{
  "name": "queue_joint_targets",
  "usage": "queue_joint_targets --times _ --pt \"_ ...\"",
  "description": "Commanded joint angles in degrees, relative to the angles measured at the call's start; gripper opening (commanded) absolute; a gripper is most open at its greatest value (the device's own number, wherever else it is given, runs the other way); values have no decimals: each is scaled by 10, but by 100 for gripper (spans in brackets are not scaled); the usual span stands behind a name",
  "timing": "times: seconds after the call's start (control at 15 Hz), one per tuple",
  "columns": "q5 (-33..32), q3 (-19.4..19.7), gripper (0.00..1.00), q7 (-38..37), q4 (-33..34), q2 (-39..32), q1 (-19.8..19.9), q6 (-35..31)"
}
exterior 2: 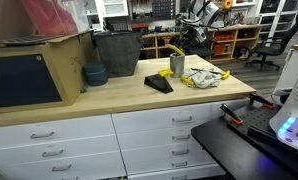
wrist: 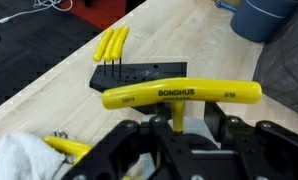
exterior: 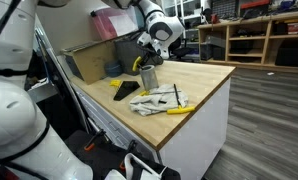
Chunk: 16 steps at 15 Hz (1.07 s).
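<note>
A yellow T-handle hex key [wrist: 179,95] marked BONDHUS stands upright with its thin shaft running down between my fingers in the wrist view. My gripper [wrist: 187,125] is open, with a gap on either side of the shaft. In both exterior views the gripper [exterior: 146,62] hovers right over a metal cup [exterior: 148,78] [exterior 2: 177,66], with the yellow handle sticking out of the cup. Beside it lies a black key holder [wrist: 139,75] [exterior: 127,90] with more yellow keys [wrist: 111,44] in it.
A white cloth [exterior: 154,100] [exterior 2: 201,77] with tools lies near the cup, and a yellow tool [exterior: 179,110] rests by the table's edge. A blue bowl [exterior 2: 94,74], a dark bin [exterior 2: 117,55] and a cardboard box [exterior: 89,58] stand further along the wooden top.
</note>
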State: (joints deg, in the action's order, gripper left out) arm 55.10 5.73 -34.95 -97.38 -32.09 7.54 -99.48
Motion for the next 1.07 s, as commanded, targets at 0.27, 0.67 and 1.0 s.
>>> queue_joint_targets --times 0.27,0.67,1.0 --pt "-175 9 100 -3 -60 110 -79 -122" --pt "-301 -3 100 -34 -129 188 -102 -257" --pt "-357 -17 100 -53 -176 236 -102 -311"
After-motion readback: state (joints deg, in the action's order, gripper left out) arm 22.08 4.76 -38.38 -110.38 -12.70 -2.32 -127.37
